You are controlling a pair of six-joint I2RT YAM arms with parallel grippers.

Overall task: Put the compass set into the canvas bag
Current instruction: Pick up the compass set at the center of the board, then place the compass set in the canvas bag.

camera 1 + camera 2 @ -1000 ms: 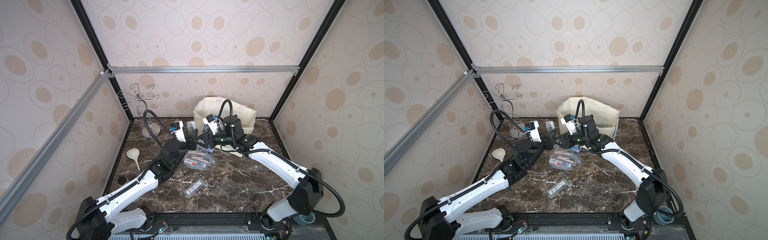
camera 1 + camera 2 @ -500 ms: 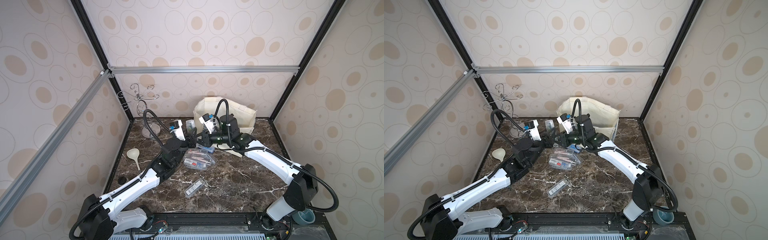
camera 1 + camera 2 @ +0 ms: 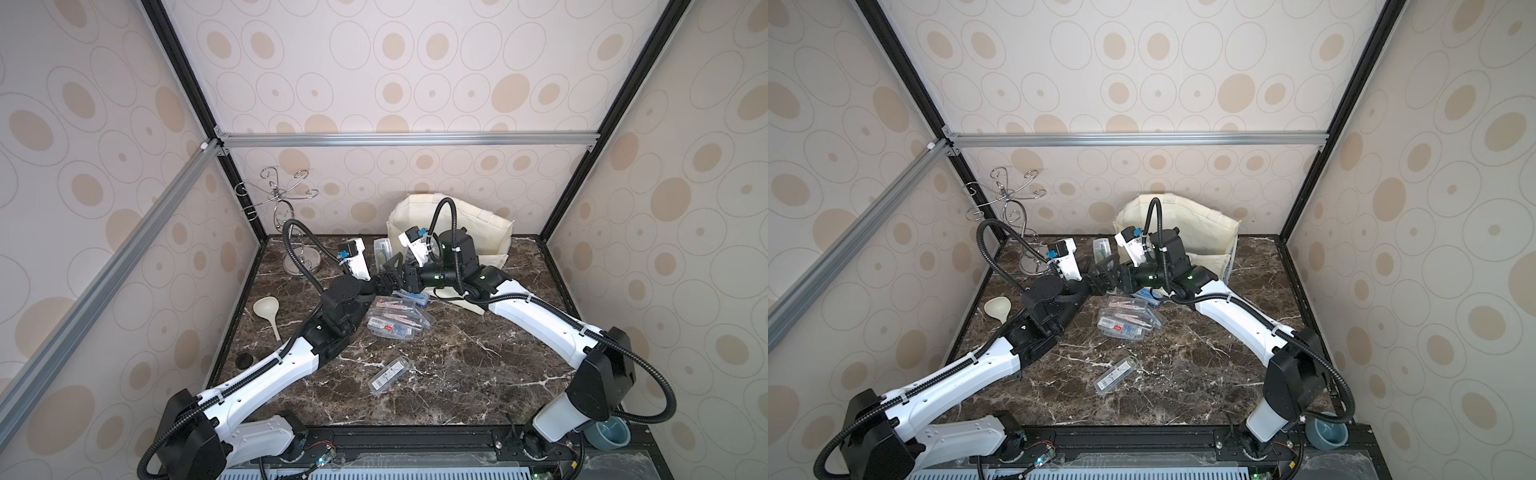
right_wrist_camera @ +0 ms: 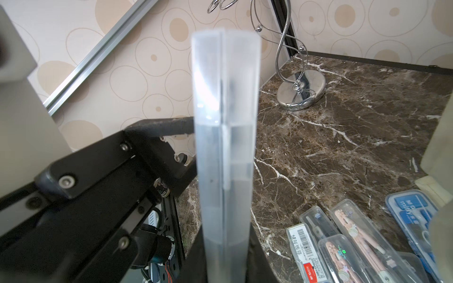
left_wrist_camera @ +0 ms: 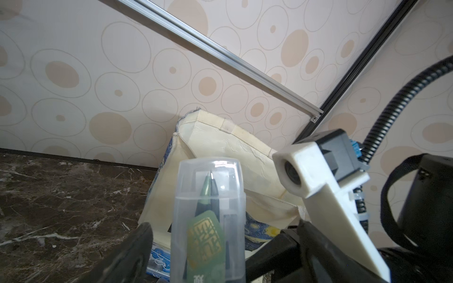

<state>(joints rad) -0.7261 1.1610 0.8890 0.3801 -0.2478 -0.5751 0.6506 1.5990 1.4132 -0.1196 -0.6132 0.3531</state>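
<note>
One compass set (image 5: 208, 215), in a clear case, stands upright, pinched at its lower end by the right gripper (image 3: 394, 271). The left gripper (image 5: 218, 250) has its fingers spread either side of it. One canvas bag (image 3: 486, 237) stands just behind the right gripper, whose wrist (image 3: 455, 253) lies between. Under both grippers lies a heap of cases (image 3: 395, 320), number unclear, and one lone case (image 3: 388, 376) lies nearer the arms' bases. One wire stand (image 3: 286, 232) and one spoon (image 3: 268, 309) sit out past the left gripper.

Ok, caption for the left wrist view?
Clear plastic compass case upright inside the open left gripper, cream canvas bag behind it.
</note>
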